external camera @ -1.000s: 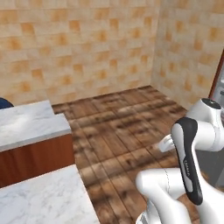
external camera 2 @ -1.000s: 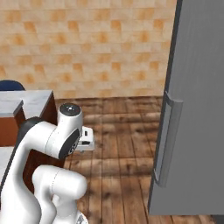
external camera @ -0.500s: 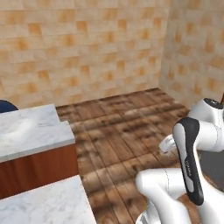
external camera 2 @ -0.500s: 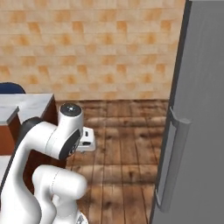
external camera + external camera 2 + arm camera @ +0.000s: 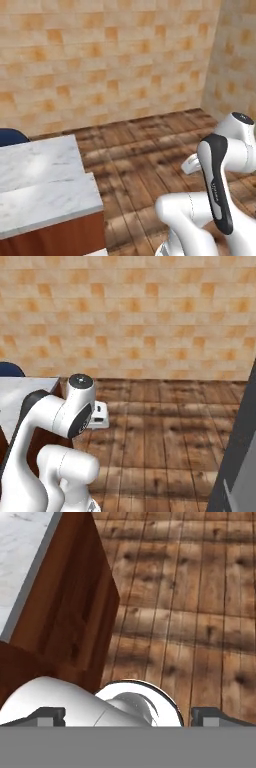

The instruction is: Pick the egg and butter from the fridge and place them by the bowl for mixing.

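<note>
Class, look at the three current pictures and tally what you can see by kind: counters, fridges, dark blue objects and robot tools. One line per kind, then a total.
Marble-topped counter: 1
Grey fridge, at the right edge: 1
Dark blue object behind the counter, too cut off to identify: 1
Tool, jaws wide apart, holding nothing: 1
Total: 4

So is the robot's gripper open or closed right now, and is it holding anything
Open and empty. In the hand view the gripper has its fingertips far apart at the bottom corners, with nothing between them.
</note>
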Available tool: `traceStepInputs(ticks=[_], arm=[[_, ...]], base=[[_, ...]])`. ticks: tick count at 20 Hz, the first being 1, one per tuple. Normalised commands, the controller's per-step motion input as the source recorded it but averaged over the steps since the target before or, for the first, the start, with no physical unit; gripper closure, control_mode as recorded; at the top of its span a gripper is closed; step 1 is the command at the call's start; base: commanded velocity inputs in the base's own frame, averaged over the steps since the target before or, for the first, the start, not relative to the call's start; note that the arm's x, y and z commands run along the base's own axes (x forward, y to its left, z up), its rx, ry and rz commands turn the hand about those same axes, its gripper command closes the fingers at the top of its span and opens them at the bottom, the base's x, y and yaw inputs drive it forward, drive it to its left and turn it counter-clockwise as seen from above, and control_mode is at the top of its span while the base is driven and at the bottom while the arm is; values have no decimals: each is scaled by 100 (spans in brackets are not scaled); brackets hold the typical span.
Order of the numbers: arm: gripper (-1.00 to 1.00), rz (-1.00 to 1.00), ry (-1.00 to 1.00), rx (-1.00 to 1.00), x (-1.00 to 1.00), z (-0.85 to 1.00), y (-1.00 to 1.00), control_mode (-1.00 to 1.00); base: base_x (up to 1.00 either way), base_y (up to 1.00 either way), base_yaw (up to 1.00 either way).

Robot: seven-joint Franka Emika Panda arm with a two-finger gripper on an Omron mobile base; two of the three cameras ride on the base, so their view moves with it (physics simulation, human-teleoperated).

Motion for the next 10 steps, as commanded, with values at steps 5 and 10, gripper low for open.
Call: traceStepInputs(ticks=[5, 10], arm=[[-100, 0, 0, 0, 0, 0, 0, 100], [-100, 0, 0, 0, 0, 0, 0, 100]], base=[[67, -3, -19], [33, 5, -63]])
